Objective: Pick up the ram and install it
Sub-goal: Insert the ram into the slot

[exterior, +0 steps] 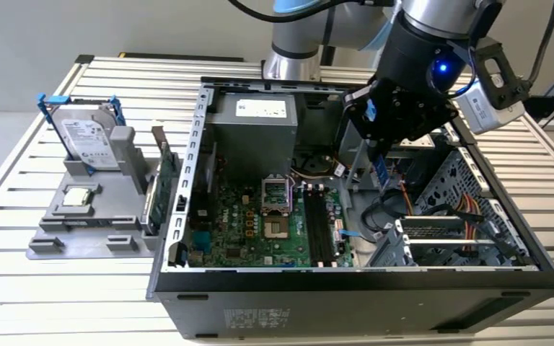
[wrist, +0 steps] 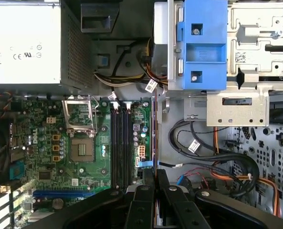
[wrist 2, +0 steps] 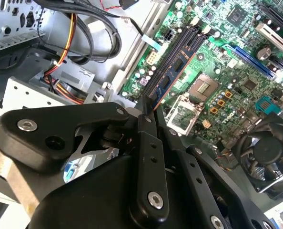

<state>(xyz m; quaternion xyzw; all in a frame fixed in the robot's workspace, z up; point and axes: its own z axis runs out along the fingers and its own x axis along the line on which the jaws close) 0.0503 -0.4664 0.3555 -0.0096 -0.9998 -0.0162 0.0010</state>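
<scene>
The ram (exterior: pixel 380 173) is a slim bluish stick with dark chips, hanging on end below my gripper (exterior: pixel 378 155), which is shut on its upper part. It hovers inside the open computer case (exterior: pixel 354 277), above the motherboard edge and a little to the exterior view's right of the black memory slots (exterior: pixel 317 227). In the second wrist view the ram (wrist 2: pixel 175 69) runs out from the fingertips (wrist 2: pixel 145 109) alongside the slots (wrist 2: pixel 182 43). In the first wrist view the ram (wrist: pixel 154 138) shows edge-on, beside the slots (wrist: pixel 120 143).
A silver power supply (exterior: pixel 253 122) sits at the back of the case. Cables (exterior: pixel 392 213) and a metal drive cage (exterior: pixel 469 216) crowd the exterior view's right. On a grey stand (exterior: pixel 89 227) outside the case stand a hard drive (exterior: pixel 89 140) and a green card (exterior: pixel 166 191).
</scene>
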